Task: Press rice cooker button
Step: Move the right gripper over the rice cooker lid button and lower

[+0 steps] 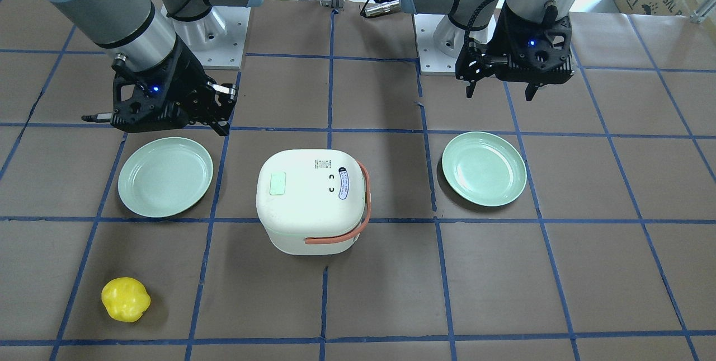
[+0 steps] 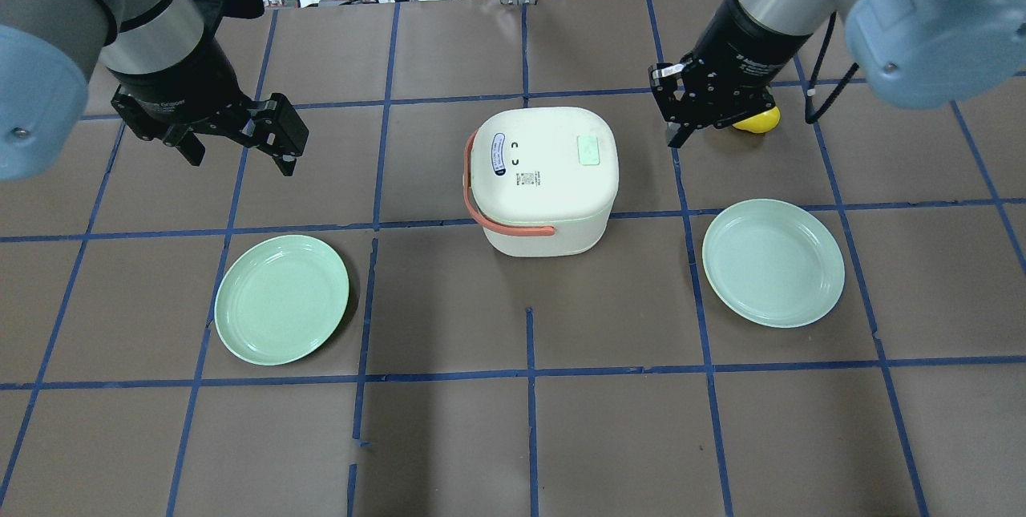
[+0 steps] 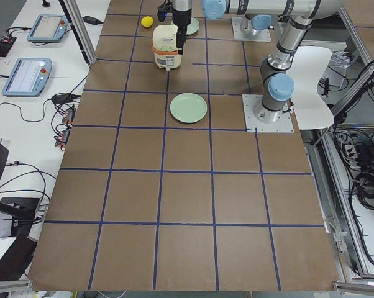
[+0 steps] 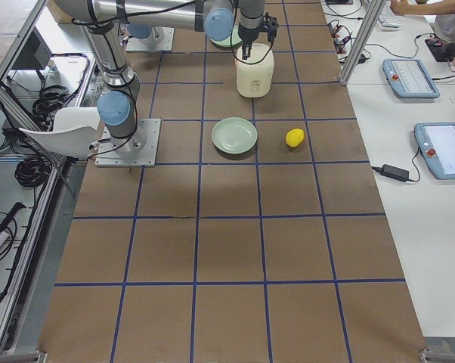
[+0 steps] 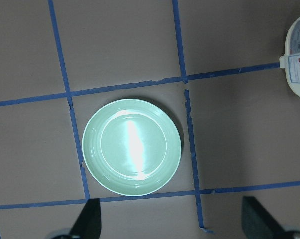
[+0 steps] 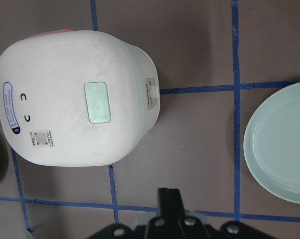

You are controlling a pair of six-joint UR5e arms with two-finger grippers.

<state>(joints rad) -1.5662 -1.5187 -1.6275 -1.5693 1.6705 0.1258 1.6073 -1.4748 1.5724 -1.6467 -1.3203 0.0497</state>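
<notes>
The white rice cooker (image 1: 310, 198) with an orange handle stands mid-table, lid closed; it also shows in the overhead view (image 2: 545, 176) and the right wrist view (image 6: 75, 119). A pale green rectangular panel (image 6: 97, 101) sits on its lid and a small latch tab (image 6: 151, 92) on its side. My right gripper (image 2: 672, 136) is shut and empty, hovering beside the cooker's panel side, apart from it; the right wrist view shows its closed tips (image 6: 168, 196). My left gripper (image 2: 240, 155) is open and empty, well off the cooker's handle side, above a green plate (image 5: 131, 147).
Two pale green plates lie on either side of the cooker, one near each arm (image 2: 280, 299) (image 2: 773, 262). A yellow pepper-like object (image 1: 125, 299) lies beyond the right gripper near the table's far edge. Blue tape lines grid the brown table.
</notes>
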